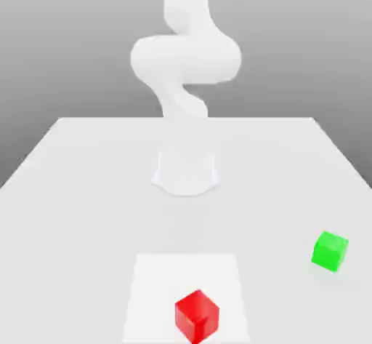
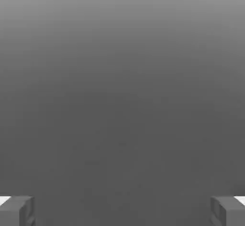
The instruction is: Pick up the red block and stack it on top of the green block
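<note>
Going across the exterior view from its left, the pale worktop [image 1: 80,190] is bare on that side. Toward the middle stands the white arm [image 1: 185,59], its round base [image 1: 186,173] planted on the worktop further back, with the thick links curling upward out of the top of the picture. In front of the base lies a slightly brighter square patch [image 1: 156,284] on the surface. The red block [image 1: 197,316] rests on this patch near its front edge, turned so that one corner faces the camera, close to the lower edge of the view. Further toward the exterior view's right, well apart from the red block and a little further back, the green block [image 1: 330,251] sits directly on the worktop outside the patch, also turned slightly. Neither block touches anything but the surface under it.

In the hand view, the gripper [image 2: 122,210] shows its two grey fingertips [image 2: 16,210] at opposite sides of the picture, set wide apart with nothing between them; behind them is a plain grey backdrop [image 2: 122,86]
</note>
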